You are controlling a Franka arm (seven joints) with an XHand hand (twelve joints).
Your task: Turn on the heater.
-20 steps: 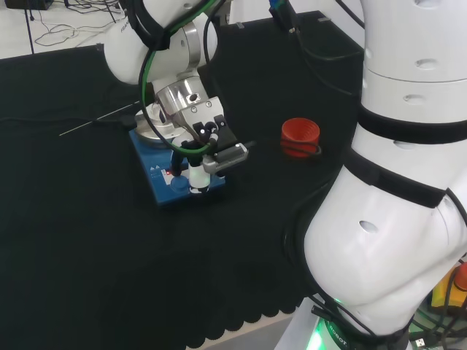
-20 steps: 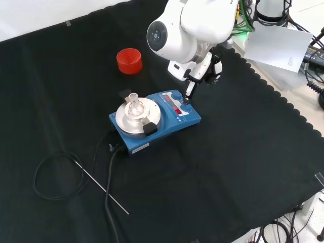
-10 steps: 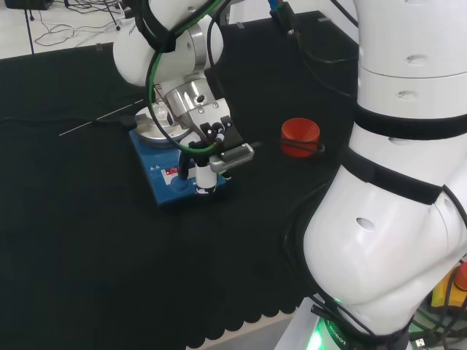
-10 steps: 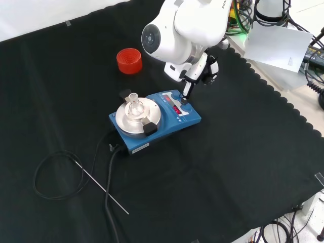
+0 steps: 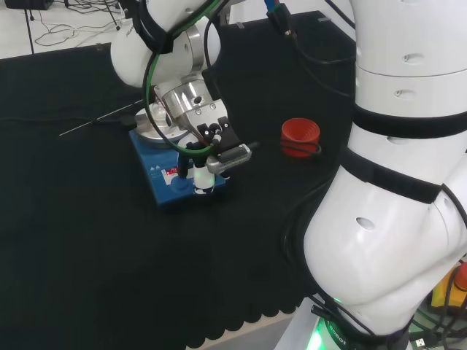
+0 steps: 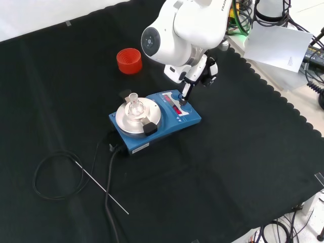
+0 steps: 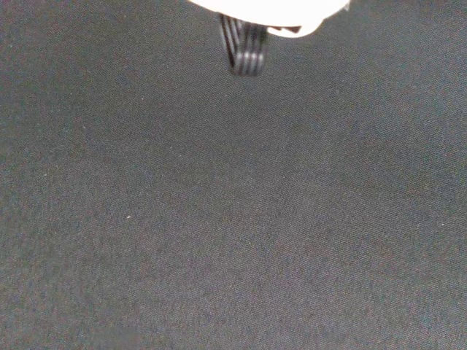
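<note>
**Fingertip on the heater's front panel**

The blue box-shaped heater with a round silver top plate [image 6: 152, 120] sits near the middle of the black-cloth worktop [image 6: 228, 167], a small clear glass vessel [image 6: 133, 104] standing on its plate. It looks like a heavy, rigid appliance that should stay put under a light press; it needs no lifting. The place to act is the sloped front panel, where the round blue knobs [image 6: 183, 103] flank a red display strip. A knob likely wants a pinch-and-twist or a straight push; the glass on the plate is fragile and best left alone.

The robot hand [image 5: 208, 149] grips nothing: one straight white finger [image 5: 198, 177] points down onto a knob, apparently touching it, though contact is hard to confirm. A red ribbed ring [image 6: 129, 60] stands well apart.
</note>
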